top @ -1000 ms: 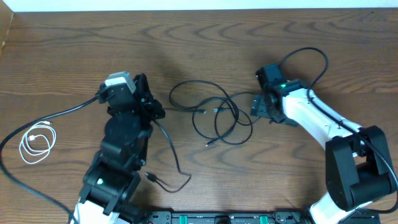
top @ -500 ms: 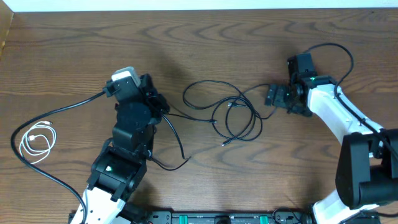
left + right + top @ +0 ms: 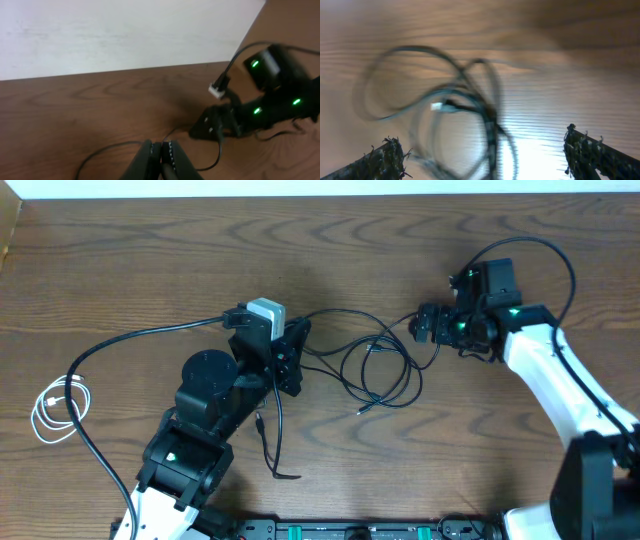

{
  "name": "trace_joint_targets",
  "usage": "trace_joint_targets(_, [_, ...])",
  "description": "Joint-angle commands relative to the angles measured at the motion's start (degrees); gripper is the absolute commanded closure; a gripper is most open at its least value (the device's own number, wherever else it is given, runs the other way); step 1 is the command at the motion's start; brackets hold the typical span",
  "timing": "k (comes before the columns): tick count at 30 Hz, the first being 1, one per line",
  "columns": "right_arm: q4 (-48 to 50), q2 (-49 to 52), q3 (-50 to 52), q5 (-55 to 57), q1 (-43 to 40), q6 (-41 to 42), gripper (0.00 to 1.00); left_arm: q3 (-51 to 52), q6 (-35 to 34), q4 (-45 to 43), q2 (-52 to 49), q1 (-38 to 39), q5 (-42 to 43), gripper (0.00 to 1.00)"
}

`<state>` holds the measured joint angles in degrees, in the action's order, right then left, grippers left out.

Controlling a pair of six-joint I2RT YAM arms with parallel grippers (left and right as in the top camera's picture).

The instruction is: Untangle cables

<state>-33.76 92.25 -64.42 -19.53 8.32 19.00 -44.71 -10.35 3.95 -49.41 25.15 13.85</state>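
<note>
The left gripper (image 3: 296,358) is reaching toward the middle of the table (image 3: 150,250), and its two fingers (image 3: 150,159) are pressing tight together. They are pinching one thin black cable (image 3: 276,435) — in the wrist view the cord is poking out on both sides of the closed fingers. One part of this cable is trailing down from the gripper toward the near edge of the table and is lying loose on the wood. The other part is running to the right, into the messy bunch.

The black cables (image 3: 382,370) are lying in loose loops in the middle of the table, between the two grippers. They are crossing over each other in a few spots. A little plug end is sticking out at the bottom of the bunch.

The right gripper (image 3: 424,326) is sitting just beside the right side of the bunch and pointing at it. Its fingers (image 3: 387,159) are spreading wide apart and are holding nothing — the wrist view is blurry, but the loops are showing in the gap between the two fingertips.

The white cable (image 3: 56,406) is lying rolled up in a small coil on the left side of the table, well apart from the black ones and from both grippers
</note>
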Motion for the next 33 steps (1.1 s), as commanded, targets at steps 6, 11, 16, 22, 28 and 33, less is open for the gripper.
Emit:
trace_joint_targets(6, [-0.44, -11.67, -0.33, -9.84, 0.22, -3.61, 0.01, -0.55, -1.09, 0.96, 0.17, -0.22, -13.66, 0.92])
trace_joint_targets(11, [-3.50, -13.73, -0.31, -20.04, 3.78, -7.98, 0.01, -0.55, -11.39, 0.96, 0.17, -0.22, -23.15, 0.92])
trace_joint_targets(16, [-10.91, -13.60, -0.22, -26.49, 10.95, -26.49, 0.12, -0.55, -16.24, 0.92, 0.17, -0.22, -28.28, 0.92])
trace_joint_targets(22, [-14.93, -13.60, -0.22, -26.45, 19.45, -32.15, 0.14, -0.55, -20.20, 0.96, 0.24, -0.35, -33.75, 0.92])
trace_joint_targets(28, [-16.52, -13.60, -0.15, -23.50, 22.77, -33.88, 0.08, -0.55, -30.97, 2.95, 0.28, -3.10, -34.05, 0.92])
trace_joint_targets(33, [-16.20, -13.60, 2.12, -26.12, 23.61, -36.22, 0.11, -0.55, -39.60, 6.32, 0.28, -7.08, -30.34, 0.92])
